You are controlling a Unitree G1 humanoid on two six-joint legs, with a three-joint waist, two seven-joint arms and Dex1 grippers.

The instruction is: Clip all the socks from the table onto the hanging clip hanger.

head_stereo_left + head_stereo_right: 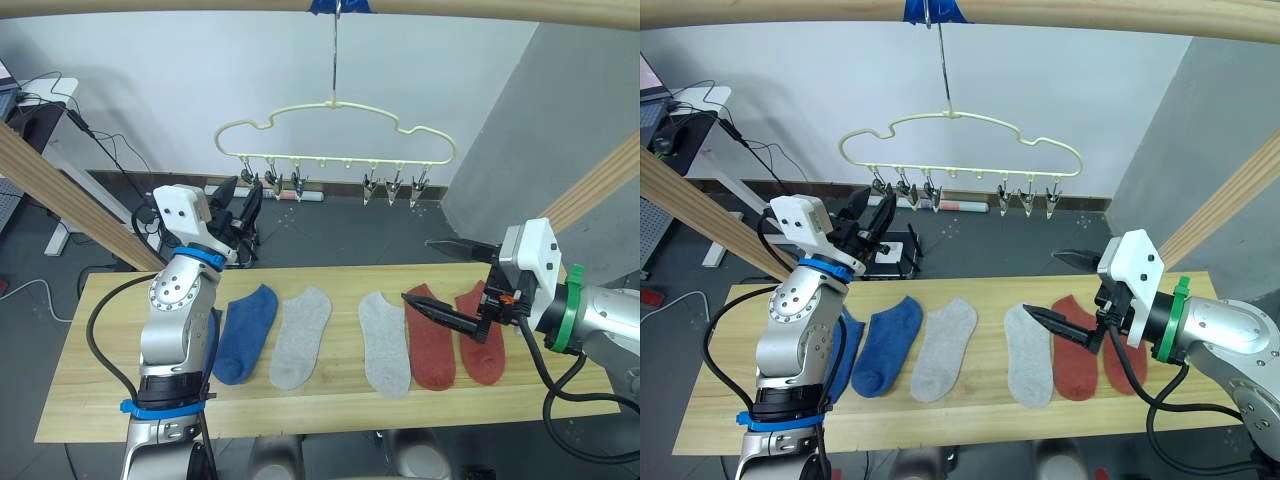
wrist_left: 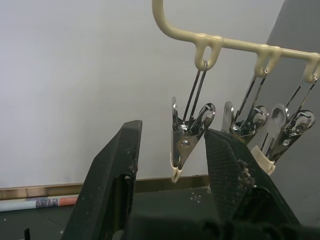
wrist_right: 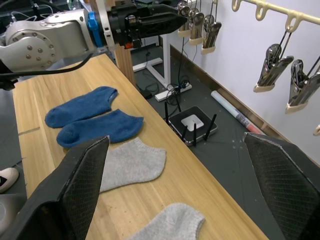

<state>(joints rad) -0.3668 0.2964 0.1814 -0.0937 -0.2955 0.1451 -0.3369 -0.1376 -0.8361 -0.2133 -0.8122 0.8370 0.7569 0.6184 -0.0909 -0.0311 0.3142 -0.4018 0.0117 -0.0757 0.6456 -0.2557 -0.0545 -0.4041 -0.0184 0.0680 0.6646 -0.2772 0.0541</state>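
Several socks lie in a row on the table (image 1: 120, 400): a blue sock (image 1: 247, 330), another blue one (image 1: 845, 365) partly hidden behind my left arm, two grey socks (image 1: 302, 335) (image 1: 384, 340) and two rust red socks (image 1: 430, 335) (image 1: 483, 345). The pale yellow clip hanger (image 1: 335, 135) hangs from the top pole, and its clips are empty. My left gripper (image 1: 240, 198) is raised and open. In the left wrist view the hanger's end clip (image 2: 187, 140) shows between its fingers. My right gripper (image 1: 418, 270) is open and empty, high above the table.
Slanted wooden poles (image 1: 60, 190) (image 1: 600, 180) of the frame flank the table, and a top bar (image 1: 480, 8) carries the hanger's hook. A small black device (image 3: 192, 125) with cables sits on the floor behind the table. A desk (image 1: 40, 100) stands at the far left.
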